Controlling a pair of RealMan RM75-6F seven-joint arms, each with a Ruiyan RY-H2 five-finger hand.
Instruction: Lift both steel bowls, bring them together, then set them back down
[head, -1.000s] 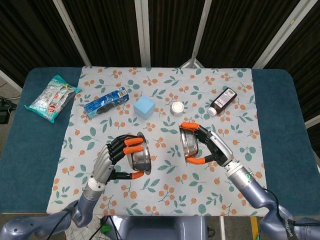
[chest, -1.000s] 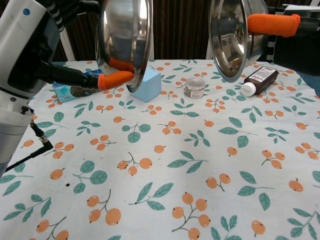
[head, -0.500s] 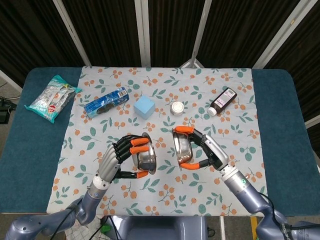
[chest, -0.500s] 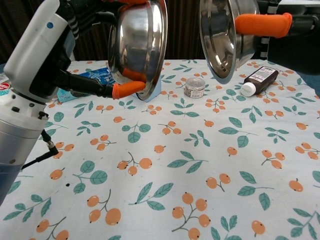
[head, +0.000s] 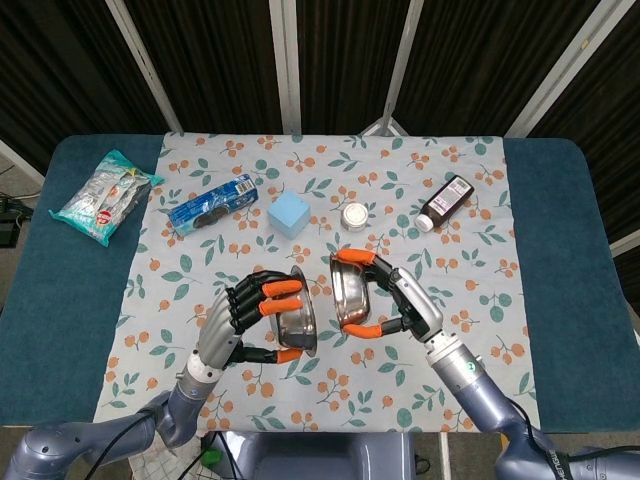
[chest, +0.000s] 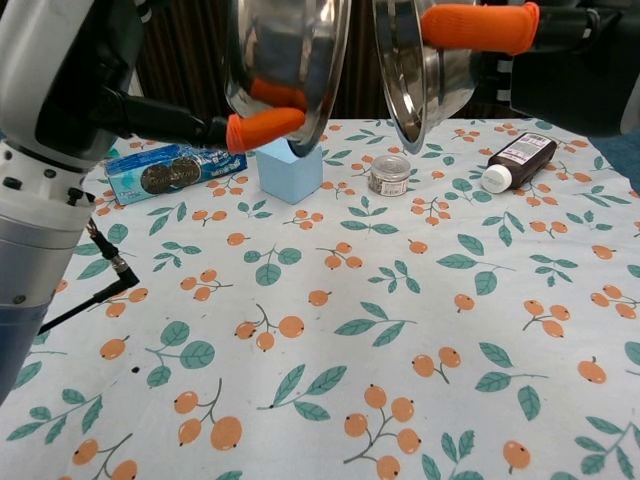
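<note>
We see two polished steel bowls held on edge above the leaf-and-berry tablecloth (head: 470, 215), their open mouths turned toward each other and their rims catching reflections. Our left hand (head: 245, 315) clamps the left bowl (head: 297, 322), orange-tipped fingers (head: 283, 289) curled over its upper rim and the thumb pressing from below; in the chest view this bowl (chest: 290, 62) fills the upper left with the thumb tip across its outside. Our right hand (head: 395, 305) grips the right bowl (head: 350, 295) the same way, seen in the chest view as a tilted disc (chest: 420, 65). The two bowls sit just beside one another over the near middle of the cloth; we cannot tell whether the rims touch. Compared with half a second ago, the gap between them has narrowed, and both hands have moved inward. Behind them lie a blue cube (head: 290, 214), a small round tin (head: 353, 215), a dark bottle (head: 446, 200), a cookie pack (head: 211, 203) and a snack bag (head: 103, 195).
</note>
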